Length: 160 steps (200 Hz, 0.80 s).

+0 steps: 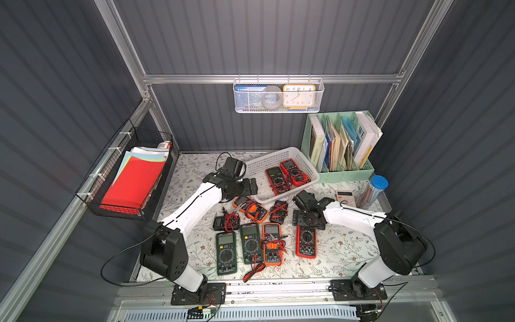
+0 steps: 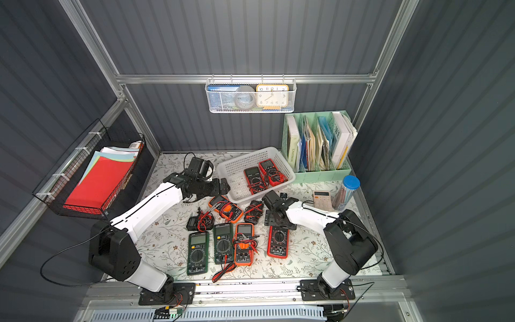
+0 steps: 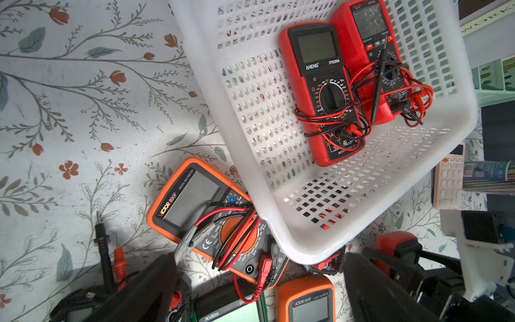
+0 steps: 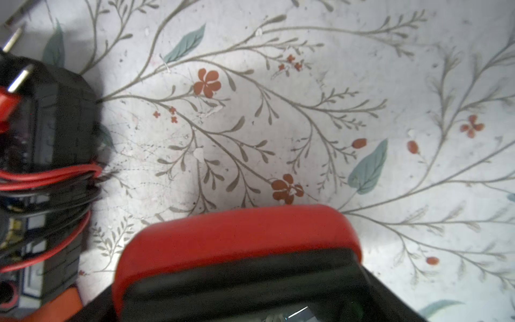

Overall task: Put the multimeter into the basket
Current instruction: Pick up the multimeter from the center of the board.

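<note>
In both top views the red multimeter (image 1: 306,245) we take as the next one lies face up on the table (image 1: 342,251), apart from the basket (image 1: 259,167), with the right gripper (image 1: 306,224) set over its far end. Its long axis runs from the front edge toward the back, with the dial and sockets toward our base and the display end toward the basket. We judge the hold sits at the very head of the case, so on the lift the long tail may sag or twist out of the jaws. The left gripper (image 1: 252,186) hangs beside the basket's side wall, and a carry that swings wide could strike that arm. From the left wrist, the left gripper (image 3: 259,262) is spread wide and empty above an orange meter (image 3: 206,212) just beside the basket (image 3: 200,72). Inside, two red meters (image 3: 328,92) with loose lead loops fill one half, so a drop onto them could snag, while the other half is bare. From the right wrist, the jaws stand wide on either side of the red multimeter's (image 4: 237,231) rounded head, and we cannot tell whether the pads press its sides. A black meter (image 4: 47,133) wound in red leads lies near one finger, so closing or lifting askew could hook those leads and drag it along.
</note>
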Tool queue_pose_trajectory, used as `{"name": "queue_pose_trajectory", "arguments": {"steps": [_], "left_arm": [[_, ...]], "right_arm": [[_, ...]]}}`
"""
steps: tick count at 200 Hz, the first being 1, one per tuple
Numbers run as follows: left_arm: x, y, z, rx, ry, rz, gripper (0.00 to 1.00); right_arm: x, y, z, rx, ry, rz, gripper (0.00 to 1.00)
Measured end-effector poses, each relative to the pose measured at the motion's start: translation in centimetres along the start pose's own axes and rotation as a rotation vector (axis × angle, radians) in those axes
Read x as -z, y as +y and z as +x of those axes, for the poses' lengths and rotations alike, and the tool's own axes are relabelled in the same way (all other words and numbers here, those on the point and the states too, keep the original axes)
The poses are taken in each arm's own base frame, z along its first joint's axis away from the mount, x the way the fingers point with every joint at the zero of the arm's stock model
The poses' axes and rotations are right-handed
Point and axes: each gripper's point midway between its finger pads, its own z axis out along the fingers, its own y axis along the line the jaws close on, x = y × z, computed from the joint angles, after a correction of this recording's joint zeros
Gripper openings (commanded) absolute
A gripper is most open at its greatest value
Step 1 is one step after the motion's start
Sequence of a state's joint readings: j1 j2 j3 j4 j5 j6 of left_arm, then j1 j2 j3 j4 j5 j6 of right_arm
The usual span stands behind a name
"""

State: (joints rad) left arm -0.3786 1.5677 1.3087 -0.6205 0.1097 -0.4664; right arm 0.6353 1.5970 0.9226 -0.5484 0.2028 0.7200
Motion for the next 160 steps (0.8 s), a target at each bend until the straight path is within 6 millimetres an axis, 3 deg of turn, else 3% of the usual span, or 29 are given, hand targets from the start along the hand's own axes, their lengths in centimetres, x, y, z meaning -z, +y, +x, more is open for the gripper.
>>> {"name": "queue_pose_trajectory", "arguments": {"steps": [43, 70, 109, 142, 160], "left_arm": [[0.0, 0.0, 0.0, 0.000, 0.001, 0.003, 0.99], [0.0, -0.1, 0.1, 0.000, 0.005, 0.008, 0.99], [0.3, -0.6, -0.5, 0.022, 0.005, 0.014, 0.99], [1.3, -0.8, -3.0, 0.029, -0.042, 0.003, 0.99], [2.0, 0.0, -4.4, 0.056, -0.078, -0.009, 0.99]], "right_arm": [[0.5, 0.2, -0.7, 0.006, -0.019, 0.001, 0.70], [2.4, 1.1, -2.5, 0.015, -0.068, -0.027, 0.69], [7.9, 4.4, -7.7, 0.020, -0.211, -0.138, 0.69], [12.3, 7.0, -12.3, 0.025, -0.333, -0.219, 0.69], [14.1, 8.9, -15.6, 0.026, -0.399, -0.249, 0.69]]}}
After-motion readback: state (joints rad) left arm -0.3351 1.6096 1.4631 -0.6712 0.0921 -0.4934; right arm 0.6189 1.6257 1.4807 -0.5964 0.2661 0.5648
